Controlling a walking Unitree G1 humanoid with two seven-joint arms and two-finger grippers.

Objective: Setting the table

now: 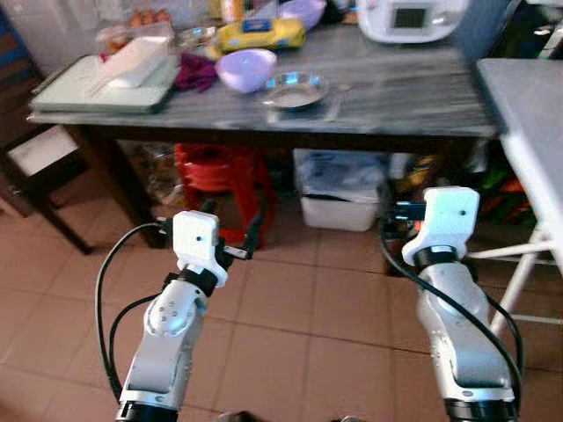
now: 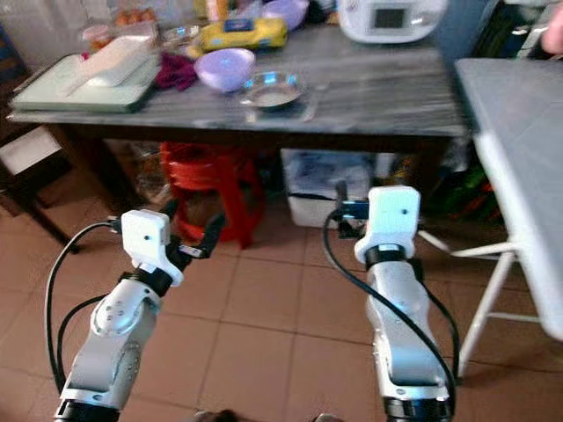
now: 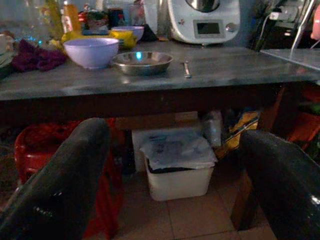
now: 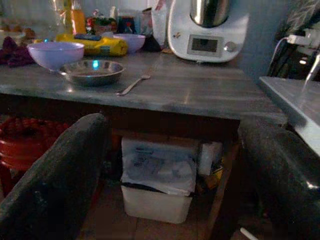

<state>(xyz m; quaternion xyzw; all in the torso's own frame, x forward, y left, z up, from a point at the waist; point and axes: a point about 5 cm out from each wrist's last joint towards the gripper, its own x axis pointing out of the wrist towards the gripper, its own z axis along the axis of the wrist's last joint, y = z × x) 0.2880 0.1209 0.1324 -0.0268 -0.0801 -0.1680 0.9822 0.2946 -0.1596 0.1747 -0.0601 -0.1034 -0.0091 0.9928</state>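
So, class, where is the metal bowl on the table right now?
In the left eye view the metal bowl sits on the grey table, just right of the lilac bowl, with a spoon on its other side.

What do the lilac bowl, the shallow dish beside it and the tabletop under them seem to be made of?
Lilac bowl: probably plastic, matte and evenly coloured.
Shallow dish: metal, likely stainless steel, with a bright mirror-like glint.
Tabletop: grey and streaked with a soft sheen, perhaps stone or a stone-look laminate.
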